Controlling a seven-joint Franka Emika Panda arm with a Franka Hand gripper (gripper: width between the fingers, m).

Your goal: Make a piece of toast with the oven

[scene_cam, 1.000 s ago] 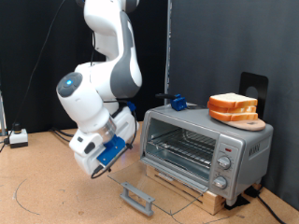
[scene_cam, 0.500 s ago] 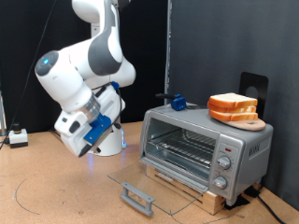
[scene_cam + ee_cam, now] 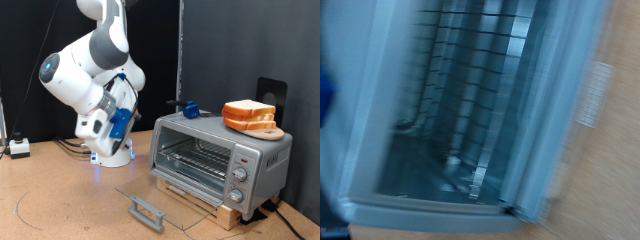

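Note:
The silver-grey oven [image 3: 222, 157] stands at the exterior view's right on a wooden base. Its glass door [image 3: 152, 192] lies open and flat, with the grey bar handle [image 3: 147, 211] at the front. The wire rack [image 3: 195, 157] inside looks bare. My gripper [image 3: 122, 115] hangs in the air to the left of the oven, level with its top and apart from it. Its fingers are too small to make out. The wrist view is blurred and shows the oven's opening and the rack [image 3: 470, 90]. No single piece of toast shows.
A stack of bread slices [image 3: 248, 115] sits on a wooden board on the oven's top. A small blue object [image 3: 187, 108] stands on the top's far left corner. The arm's base [image 3: 110, 155] stands behind the open door. A black backdrop hangs at the back.
My gripper has risen from low beside the open door, first swinging left, and now sits higher and nearer the oven's top edge. The oven and the bread have not moved.

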